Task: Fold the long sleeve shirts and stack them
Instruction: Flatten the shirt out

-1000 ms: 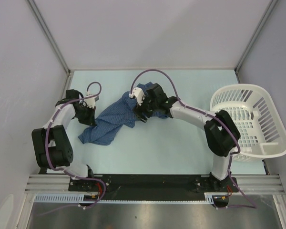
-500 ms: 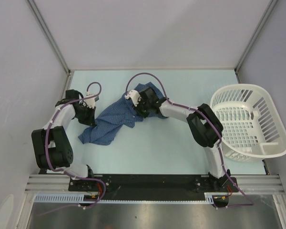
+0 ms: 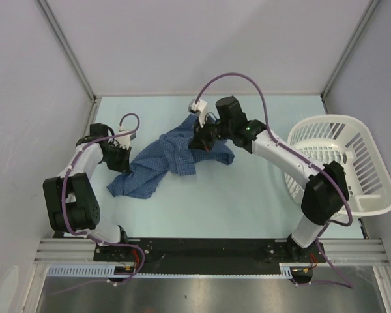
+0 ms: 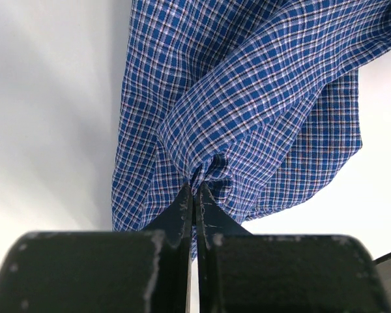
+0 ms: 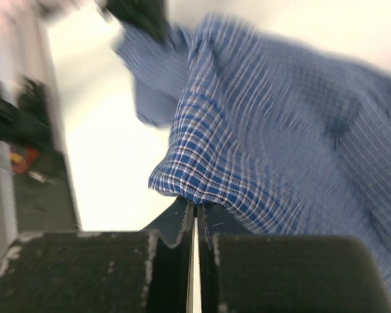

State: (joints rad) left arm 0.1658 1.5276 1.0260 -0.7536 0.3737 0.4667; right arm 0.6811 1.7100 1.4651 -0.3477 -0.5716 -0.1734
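Note:
One blue checked long sleeve shirt (image 3: 163,160) lies crumpled across the middle-left of the table. My left gripper (image 3: 122,161) is shut on its left end, and in the left wrist view the cloth (image 4: 247,111) bunches right at the closed tips of the gripper (image 4: 195,189). My right gripper (image 3: 199,139) is shut on the shirt's right part and holds it lifted off the table. A folded edge of the shirt (image 5: 208,176) is pinched at the closed tips of this gripper (image 5: 194,203) in the right wrist view, with the rest of the cloth blurred.
A white slatted laundry basket (image 3: 342,163) stands at the right edge of the table, close to the right arm's elbow. Grey walls and metal posts surround the table. The arm bases sit on a black rail (image 3: 202,248) at the near edge.
The right gripper has shut on the shirt's right part and lifted it up. The left gripper has stayed in place, holding the left end.

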